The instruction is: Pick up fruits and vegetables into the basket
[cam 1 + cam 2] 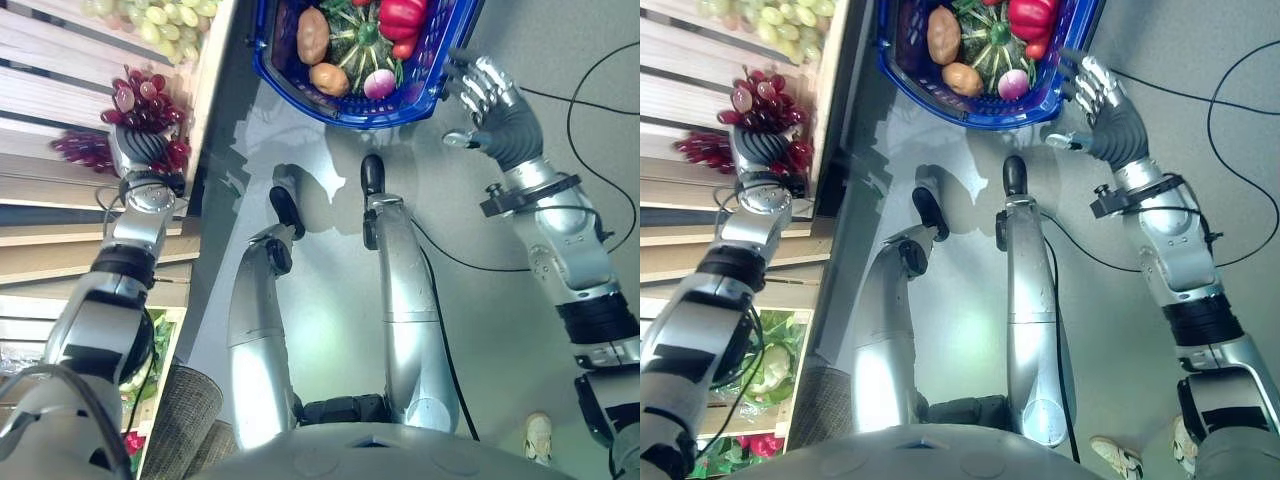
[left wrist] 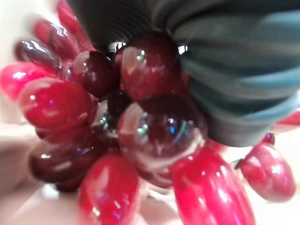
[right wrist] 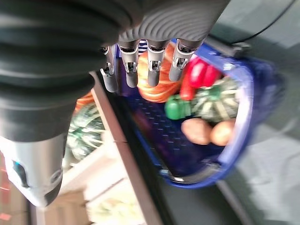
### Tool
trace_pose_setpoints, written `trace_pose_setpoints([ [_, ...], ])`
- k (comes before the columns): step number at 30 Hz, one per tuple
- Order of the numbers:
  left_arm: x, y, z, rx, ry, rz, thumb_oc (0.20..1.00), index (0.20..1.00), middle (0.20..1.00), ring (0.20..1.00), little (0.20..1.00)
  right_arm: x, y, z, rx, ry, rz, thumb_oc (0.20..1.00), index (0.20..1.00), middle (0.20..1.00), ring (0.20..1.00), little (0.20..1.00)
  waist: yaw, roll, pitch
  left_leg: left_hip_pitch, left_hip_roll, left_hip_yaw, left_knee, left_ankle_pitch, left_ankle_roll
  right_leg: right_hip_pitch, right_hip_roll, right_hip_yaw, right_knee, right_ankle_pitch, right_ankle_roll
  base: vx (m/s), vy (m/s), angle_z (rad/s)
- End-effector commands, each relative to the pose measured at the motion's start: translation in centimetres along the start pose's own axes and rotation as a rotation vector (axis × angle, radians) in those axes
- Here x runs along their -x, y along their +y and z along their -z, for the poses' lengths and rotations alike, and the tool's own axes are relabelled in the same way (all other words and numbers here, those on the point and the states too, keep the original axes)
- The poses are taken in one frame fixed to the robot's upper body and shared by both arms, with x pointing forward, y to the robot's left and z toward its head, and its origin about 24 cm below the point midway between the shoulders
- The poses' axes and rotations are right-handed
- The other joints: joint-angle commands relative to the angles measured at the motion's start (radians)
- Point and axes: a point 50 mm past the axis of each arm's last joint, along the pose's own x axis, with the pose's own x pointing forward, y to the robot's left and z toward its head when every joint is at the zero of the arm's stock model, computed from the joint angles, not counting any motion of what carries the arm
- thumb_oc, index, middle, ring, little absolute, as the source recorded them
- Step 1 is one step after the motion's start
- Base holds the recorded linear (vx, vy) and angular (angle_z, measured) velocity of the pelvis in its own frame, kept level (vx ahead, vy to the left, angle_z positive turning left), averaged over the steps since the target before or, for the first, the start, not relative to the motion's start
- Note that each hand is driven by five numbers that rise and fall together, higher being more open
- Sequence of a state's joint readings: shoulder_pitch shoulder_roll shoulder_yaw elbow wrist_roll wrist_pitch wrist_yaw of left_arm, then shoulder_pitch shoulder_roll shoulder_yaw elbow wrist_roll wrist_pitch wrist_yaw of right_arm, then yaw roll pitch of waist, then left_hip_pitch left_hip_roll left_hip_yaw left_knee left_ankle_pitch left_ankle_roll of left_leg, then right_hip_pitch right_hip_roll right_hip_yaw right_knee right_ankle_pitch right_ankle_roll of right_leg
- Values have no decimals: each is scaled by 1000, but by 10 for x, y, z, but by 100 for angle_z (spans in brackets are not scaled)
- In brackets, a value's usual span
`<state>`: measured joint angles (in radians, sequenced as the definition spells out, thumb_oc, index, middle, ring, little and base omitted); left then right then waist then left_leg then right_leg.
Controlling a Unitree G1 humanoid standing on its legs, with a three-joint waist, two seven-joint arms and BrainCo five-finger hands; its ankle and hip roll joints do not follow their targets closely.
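Reaching into the red grapes [image 1: 150, 105] on the wooden shelf [image 1: 60, 210] with the left hand [image 1: 148, 152], fingers buried in the bunch so can't tell their state. Right hand [image 1: 492, 105] up against the blue basket [image 1: 300, 92] rim, fingers straight and spread, holding nothing. Already in the basket: potatoes [image 1: 313, 36], red pepper [image 1: 402, 18], green squash [image 1: 362, 40].

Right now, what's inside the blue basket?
In the blue basket: two potatoes, a striped green squash, a red pepper and a small pink radish. Anything beneath them is covered.
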<state>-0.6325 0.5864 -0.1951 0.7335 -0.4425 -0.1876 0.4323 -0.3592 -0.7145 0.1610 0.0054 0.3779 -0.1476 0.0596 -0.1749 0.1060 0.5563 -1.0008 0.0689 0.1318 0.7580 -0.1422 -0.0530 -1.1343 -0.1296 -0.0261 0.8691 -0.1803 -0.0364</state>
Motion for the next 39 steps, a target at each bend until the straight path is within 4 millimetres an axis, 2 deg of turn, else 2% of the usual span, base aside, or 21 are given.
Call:
trace_pose_setpoints([
  [1, 12, 17, 9, 214, -25, 26, 200, 200, 200, 200, 200, 5, -1, -4, 83, 10, 41, 1000, 1000, 1000, 1000, 1000, 12, -29, -36, 39, -28, 60, -29, -39, 7, 69, 46, -6, -51, 3, 82, -10, -67, 10],
  [4, 21, 10, -7, 327, -106, 106, 200, 200, 200, 200, 200, 10, 2, 3, 173, 80, 37, 1000, 1000, 1000, 1000, 1000, 26, -28, -36, 78, -34, 57, -51, -39, 14, 111, 47, -15, -68, 0, 83, -2, -56, 14],
  [7, 31, 2, -35, 416, -210, 199, 200, 200, 200, 200, 200, 10, 5, 5, 265, 137, 16, 1000, 1000, 1000, 1000, 1000, 37, -26, -36, 115, -40, 55, -71, -40, 24, 149, 48, -20, -81, -4, 81, 6, -38, 7],
  [14, 54, -9, -83, 481, -412, 363, 200, 200, 200, 200, 200, 0, 21, 1, 406, 162, -45, 1000, 1000, 1000, 1000, 1000, 66, -19, -36, 179, -58, 46, -97, -50, 40, 221, 48, -29, -112, -11, 76, 2, -44, 4],
  [18, 68, -17, -106, 461, -513, 466, 200, 200, 200, 200, 200, -14, 32, -16, 515, 99, -64, 1000, 1000, 1000, 1000, 1000, 88, -15, -36, 214, -72, 38, -112, -52, 46, 261, 46, -38, -130, -14, 74, 0, -52, 3],
  [24, 82, -31, -138, 418, -640, 636, 200, 200, 200, 200, 200, -40, 50, -45, 569, -10, -111, 1000, 1000, 1000, 1000, 1000, 122, -10, -36, 253, -92, 22, -125, -57, 58, 307, 40, -55, -145, -19, 70, -17, -71, 5],
  [25, 84, -33, -145, 416, -666, 662, 200, 200, 200, 200, 200, -44, 53, -52, 583, -43, -114, 1000, 1000, 1000, 1000, 1000, 125, -10, -36, 231, -91, 28, -135, -28, 64, 288, 37, -64, -157, 10, 63, -82, -77, 8],
  [33, 104, -63, -164, 442, -721, 870, 200, 200, 200, 200, 200, -67, 77, -79, 585, -176, -37, 1000, 1000, 1000, 1000, 1000, 152, 2, -36, 265, -105, 16, -149, -24, 76, 316, 29, -75, -161, 13, 59, -16, -41, 7],
  [39, 114, -83, -168, 463, -712, 942, 200, 200, 200, 200, 200, -74, 96, -87, 537, -232, 0, 1000, 1000, 1000, 1000, 1000, 158, 6, -36, 283, -116, 8, -156, -24, 81, 334, 23, -79, -172, 18, 59, -2, -13, 2],
])
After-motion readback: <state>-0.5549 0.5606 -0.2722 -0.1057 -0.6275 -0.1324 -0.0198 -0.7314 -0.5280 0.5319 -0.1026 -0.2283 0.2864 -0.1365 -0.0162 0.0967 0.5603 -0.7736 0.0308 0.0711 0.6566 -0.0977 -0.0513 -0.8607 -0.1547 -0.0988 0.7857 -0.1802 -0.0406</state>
